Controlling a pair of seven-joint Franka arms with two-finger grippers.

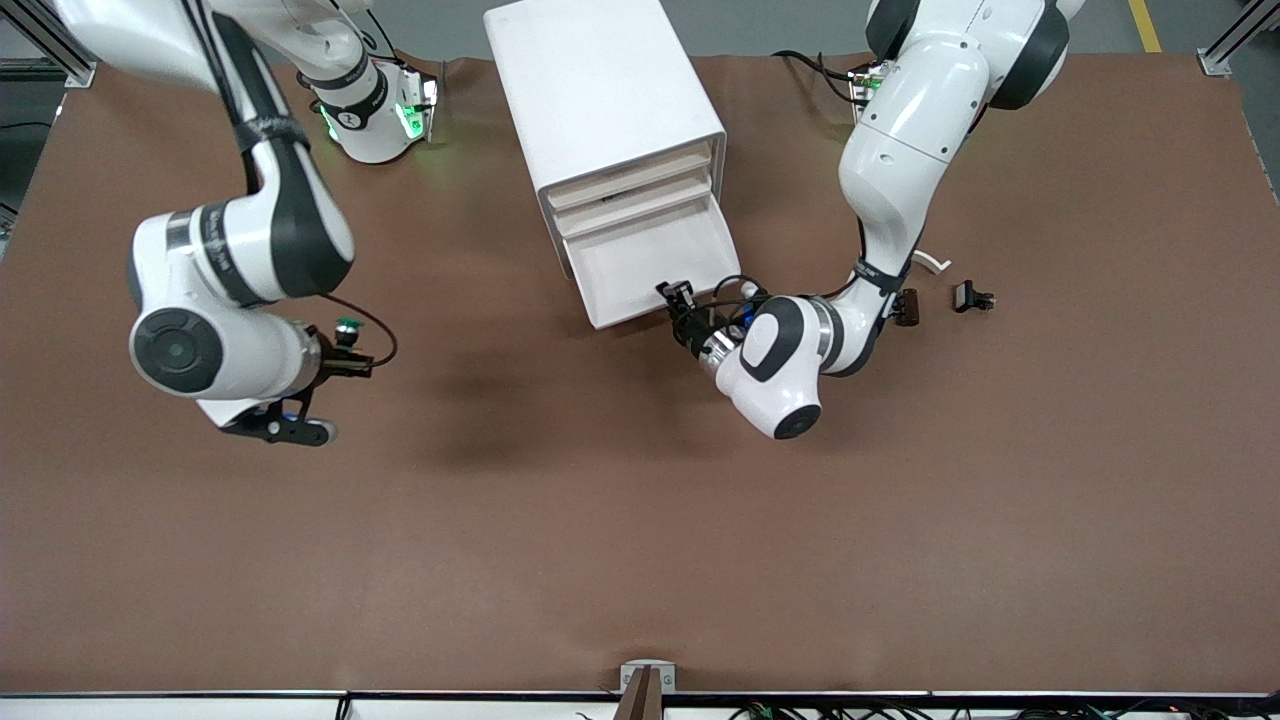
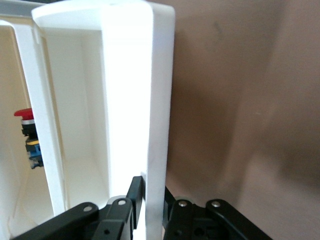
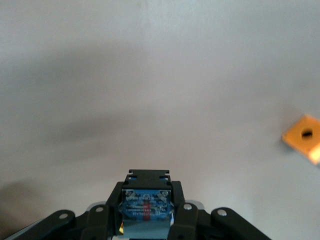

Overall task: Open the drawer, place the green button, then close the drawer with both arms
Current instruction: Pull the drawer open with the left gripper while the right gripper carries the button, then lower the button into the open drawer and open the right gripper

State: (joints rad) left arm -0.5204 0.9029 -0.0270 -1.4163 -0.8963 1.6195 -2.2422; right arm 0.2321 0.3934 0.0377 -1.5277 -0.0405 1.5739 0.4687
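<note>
The white cabinet (image 1: 600,90) stands at the table's middle, toward the robots' bases. Its lowest drawer (image 1: 640,270) is pulled out. My left gripper (image 1: 680,300) is at the drawer's front corner. In the left wrist view (image 2: 152,192) its jaws are shut on the drawer's thin white front wall (image 2: 157,100), one finger inside and one outside. My right gripper (image 1: 348,348) hangs over bare table toward the right arm's end, shut on the button (image 1: 347,325). The green cap shows in the front view. The dark blue-black body (image 3: 146,207) shows between the fingers (image 3: 148,196).
Two small black clip parts (image 1: 972,297) (image 1: 907,306) and a small white curved piece (image 1: 932,262) lie toward the left arm's end. An orange square block with a hole (image 3: 304,137) lies on the table under the right wrist. A red-capped button (image 2: 26,132) sits inside the cabinet.
</note>
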